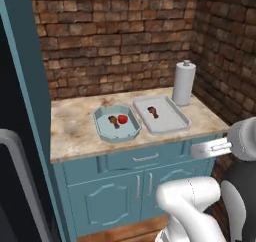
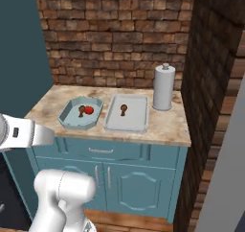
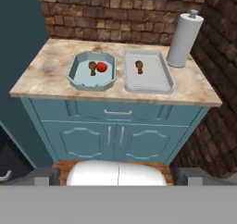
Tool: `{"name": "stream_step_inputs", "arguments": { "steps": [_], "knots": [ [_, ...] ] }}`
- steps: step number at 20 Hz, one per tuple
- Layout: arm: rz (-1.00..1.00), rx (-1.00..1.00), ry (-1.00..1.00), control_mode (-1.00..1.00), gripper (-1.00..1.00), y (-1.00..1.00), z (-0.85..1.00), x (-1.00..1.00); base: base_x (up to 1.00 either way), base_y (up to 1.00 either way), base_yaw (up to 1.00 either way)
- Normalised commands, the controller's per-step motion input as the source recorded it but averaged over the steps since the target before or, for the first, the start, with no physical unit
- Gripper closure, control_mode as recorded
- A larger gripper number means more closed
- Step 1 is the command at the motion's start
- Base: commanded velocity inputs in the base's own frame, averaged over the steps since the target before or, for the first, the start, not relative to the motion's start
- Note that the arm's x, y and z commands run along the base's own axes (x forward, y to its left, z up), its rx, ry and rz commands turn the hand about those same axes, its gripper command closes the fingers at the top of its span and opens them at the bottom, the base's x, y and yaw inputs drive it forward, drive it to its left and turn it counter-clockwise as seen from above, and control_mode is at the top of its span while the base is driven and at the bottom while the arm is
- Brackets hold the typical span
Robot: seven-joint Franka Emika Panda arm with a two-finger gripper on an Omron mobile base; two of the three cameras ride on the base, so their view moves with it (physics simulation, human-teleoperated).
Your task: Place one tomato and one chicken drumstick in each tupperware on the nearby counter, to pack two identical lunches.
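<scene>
beige worktop [image 3: 51,75]: left tray [image 3: 76,77] has your tomato [image 3: 102,67] and drumstick [image 3: 92,67] | right tray [image 3: 159,82], toward right edge: second drumstick [image 3: 139,66] alone | gripper [image 3: 118,177] wide, holding nothing

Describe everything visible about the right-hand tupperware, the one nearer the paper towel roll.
The right-hand tupperware is a shallow, pale grey, plastic-looking rectangular tray with rounded corners and a raised rim. It lies flat on the beige marbled counter, close beside the bluer left tray, with the paper towel roll behind its right corner. Inside it lies one brown chicken drumstick, toward the back; no tomato is in it. Nothing else touches it.
</scene>
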Motion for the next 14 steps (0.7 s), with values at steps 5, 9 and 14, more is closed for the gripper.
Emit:
{"name": "stream_step_inputs", "arguments": {
  "steps": [5, 9, 14],
  "knots": [
    [0.0, 0.0, 0.0, 1.0, -1.0, 0.0, 0.0, 0.0, -1.0, 0.0, 0.0],
    [0.0, 0.0, 0.0, 1.0, -1.0, 0.0, 0.0, 0.0, -1.0, 0.19, 0.0],
    [0.0, 0.0, 0.0, 1.0, -1.0, 0.0, 0.0, 0.0, -0.82, 0.52, 0.0]
  ]
}}
